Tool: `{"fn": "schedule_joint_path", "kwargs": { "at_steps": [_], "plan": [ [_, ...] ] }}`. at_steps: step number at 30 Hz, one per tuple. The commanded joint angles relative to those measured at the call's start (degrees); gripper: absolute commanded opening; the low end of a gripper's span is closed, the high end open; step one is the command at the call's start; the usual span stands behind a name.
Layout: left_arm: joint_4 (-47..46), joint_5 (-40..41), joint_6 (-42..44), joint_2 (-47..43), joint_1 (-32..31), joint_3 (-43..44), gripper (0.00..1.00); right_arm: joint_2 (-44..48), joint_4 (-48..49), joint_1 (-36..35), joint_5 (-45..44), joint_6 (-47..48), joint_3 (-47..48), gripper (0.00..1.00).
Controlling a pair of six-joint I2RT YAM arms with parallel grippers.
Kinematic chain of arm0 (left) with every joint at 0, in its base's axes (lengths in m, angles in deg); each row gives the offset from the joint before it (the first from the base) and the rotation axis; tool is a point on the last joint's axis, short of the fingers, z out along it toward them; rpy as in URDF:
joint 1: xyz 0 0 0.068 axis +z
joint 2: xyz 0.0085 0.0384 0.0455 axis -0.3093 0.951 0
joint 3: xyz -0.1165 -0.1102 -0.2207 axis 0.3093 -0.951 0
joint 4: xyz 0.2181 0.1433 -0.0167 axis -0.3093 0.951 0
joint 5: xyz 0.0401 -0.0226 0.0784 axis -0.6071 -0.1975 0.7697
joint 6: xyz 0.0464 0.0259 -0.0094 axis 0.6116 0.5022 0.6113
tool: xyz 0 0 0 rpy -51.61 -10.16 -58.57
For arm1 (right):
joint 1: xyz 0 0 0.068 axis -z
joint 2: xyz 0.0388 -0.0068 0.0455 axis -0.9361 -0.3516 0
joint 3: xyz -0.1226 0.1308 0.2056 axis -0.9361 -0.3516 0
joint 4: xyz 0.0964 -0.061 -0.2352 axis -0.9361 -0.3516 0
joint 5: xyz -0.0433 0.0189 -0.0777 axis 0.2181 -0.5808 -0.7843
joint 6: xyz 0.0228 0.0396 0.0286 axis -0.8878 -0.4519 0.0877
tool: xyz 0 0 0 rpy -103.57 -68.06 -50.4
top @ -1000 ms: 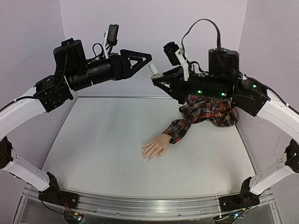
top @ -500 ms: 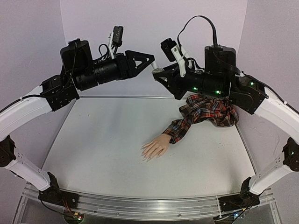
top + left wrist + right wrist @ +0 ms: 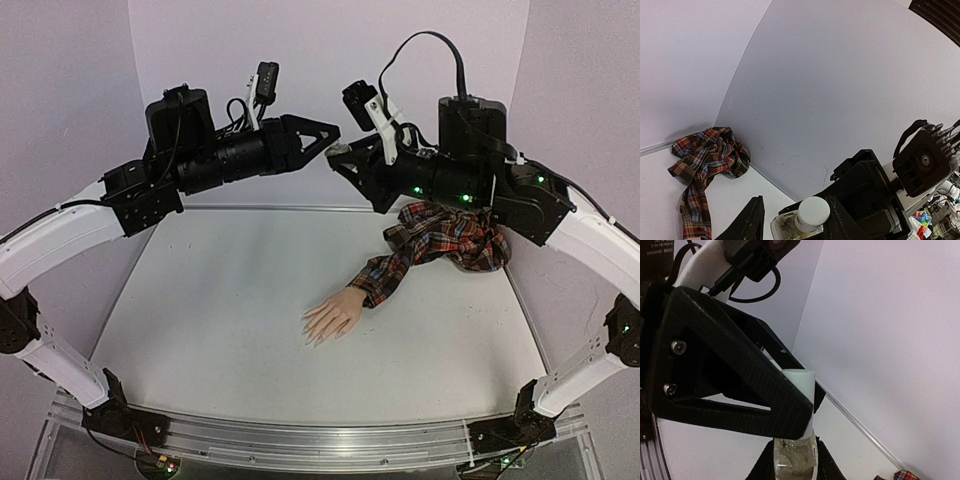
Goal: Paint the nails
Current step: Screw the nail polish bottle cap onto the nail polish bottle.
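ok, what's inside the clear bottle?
Through the clear bottle wall, pale liquid with dark specks or strands shows. The white cap and the right gripper fingers hide the rest; no brush can be made out.

pale nails (image 3: 318, 338), mannequin fingertips, resting on table

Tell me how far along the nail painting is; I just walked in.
Done: the bottle is off the table, held up in the right gripper. In hand: the left gripper sits around its white cap, which is still on; whether it grips is unclear. Left: all the painting, as the nails on the mannequin hand look bare.
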Motion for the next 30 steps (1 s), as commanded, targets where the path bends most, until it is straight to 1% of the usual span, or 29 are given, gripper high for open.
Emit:
{"fn": "schedule_joint_path", "kwargs": {
  "at_steps": [1,5,11,16,21,23,25,27,30],
  "plan": [
    [-2.8,-0.4,0.0,0.3,0.0,3.5,0.4,0.1,1.7,-0.5,-1.3,0.6,2.5,0.0],
    [-2.7,-0.7,0.1,0.5,-0.1,3.9,0.38,0.2,1.5,-0.5,-1.4,0.7,2.5,0.0],
    [-2.5,-1.9,-0.1,1.0,-0.1,4.3,0.29,0.1,1.4,-0.6,-1.7,0.8,2.8,0.0],
    [-2.2,-2.7,-0.4,1.5,-0.1,4.4,0.18,-0.1,1.4,-0.6,-1.6,0.7,3.0,0.0],
    [-2.3,-4.8,0.2,1.2,-0.1,3.5,0.04,0.2,1.6,-0.6,-1.4,-0.2,2.0,0.0],
    [-2.7,-7.3,0.8,1.4,-0.1,2.9,0.0,0.8,2.0,-0.6,-0.5,-1.2,1.1,0.0],
    [-3.1,-11.5,1.5,1.8,-0.2,2.0,0.0,1.6,2.9,-0.6,0.4,-2.4,-0.4,0.0],
    [-3.8,-18.9,2.8,2.3,-0.1,0.7,0.0,2.8,4.1,-0.5,2.1,-3.7,-2.2,0.0],
    [-5.3,-33.1,4.3,3.3,-0.2,-1.4,0.0,5.3,5.7,-0.5,10.7,-4.6,-5.6,0.0]
  ]
}}
